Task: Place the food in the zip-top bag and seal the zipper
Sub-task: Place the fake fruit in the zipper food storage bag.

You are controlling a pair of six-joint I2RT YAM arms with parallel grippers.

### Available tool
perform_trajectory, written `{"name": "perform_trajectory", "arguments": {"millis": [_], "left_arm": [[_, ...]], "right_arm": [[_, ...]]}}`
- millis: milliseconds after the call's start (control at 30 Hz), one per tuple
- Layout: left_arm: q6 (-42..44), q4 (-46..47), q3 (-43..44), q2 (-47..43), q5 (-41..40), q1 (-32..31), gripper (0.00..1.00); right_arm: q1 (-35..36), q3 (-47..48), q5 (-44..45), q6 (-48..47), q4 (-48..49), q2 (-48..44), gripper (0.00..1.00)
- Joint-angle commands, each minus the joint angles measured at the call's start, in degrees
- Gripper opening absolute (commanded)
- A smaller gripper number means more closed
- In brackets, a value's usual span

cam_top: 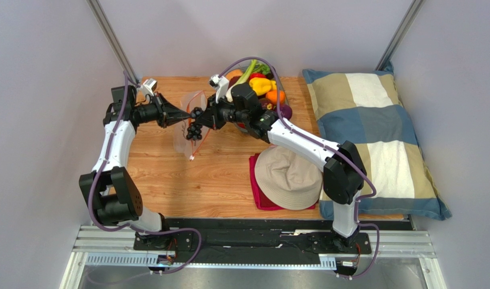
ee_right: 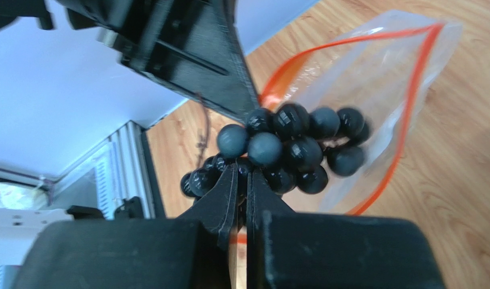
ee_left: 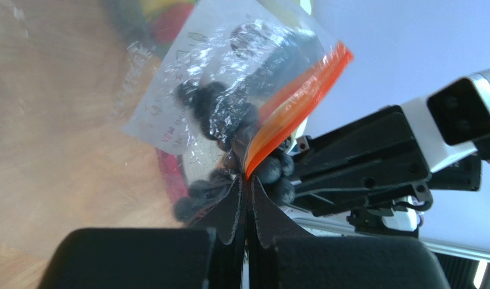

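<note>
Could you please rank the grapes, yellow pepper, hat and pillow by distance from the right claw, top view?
1. Grapes, in the right claw.
2. Yellow pepper, farther back.
3. Hat, nearer the bases.
4. Pillow, rightmost.

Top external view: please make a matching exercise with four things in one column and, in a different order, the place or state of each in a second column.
1. bunch of dark purple plastic grapes
2. clear crinkly zip-top bag
3. beige fabric bucket hat
4. blue and beige checked pillow

A. lies on a red cloth
B. pinched by the right gripper at the bag's mouth
C. pinched at its orange strip by the left gripper
D. covers the wooden table at its right side

Pairs: 1-B, 2-C, 3-A, 4-D
</note>
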Motion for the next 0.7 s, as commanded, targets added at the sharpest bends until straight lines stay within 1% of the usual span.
{"name": "perform_trajectory", "arguments": {"millis": [0, 200, 333, 400, 467, 567, 600, 633, 667], "left_arm": [[-3.3, 4.9, -0.6, -3.3, 4.9, -0.1, 0.0], [-4.5, 5.0, -0.9, -2.4, 6.4, 0.0, 0.0], [-2.7, 2.7, -0.1, -2.2, 6.9, -0.1, 0.0], [-1.7, 0.3, 0.4, -2.2, 7.1, 0.1, 0.0], [-1.0, -1.0, 0.9, -2.2, 7.4, 0.3, 0.0], [-2.2, -0.7, -0.2, -2.7, 7.3, 1.6, 0.0], [-2.6, -0.4, -0.6, -2.7, 7.2, 2.1, 0.0], [-3.0, -0.1, -1.3, -2.8, 6.7, 2.6, 0.0], [-2.9, -0.1, -1.6, -2.9, 6.6, 3.4, 0.0]], "right_arm": [[0.0, -1.2, 3.0, -6.5, 2.2, 0.0, 0.0], [0.1, -1.7, 4.4, -9.0, 1.4, 0.4, 0.0], [0.1, -0.1, 5.6, -8.8, -0.2, -0.1, 0.0], [0.0, 0.9, 4.2, -8.9, -0.2, -0.4, 0.0], [0.1, 2.2, 0.2, -9.1, -0.6, -0.2, 0.01], [0.5, 4.7, -5.1, -11.0, -4.4, 1.2, 0.28], [0.4, 7.2, -6.3, -11.3, -7.3, 2.0, 0.49], [0.4, 8.2, -7.9, -11.5, -8.5, 2.2, 0.6], [0.2, 9.3, -8.8, -11.8, -9.7, 2.5, 0.68]]}}
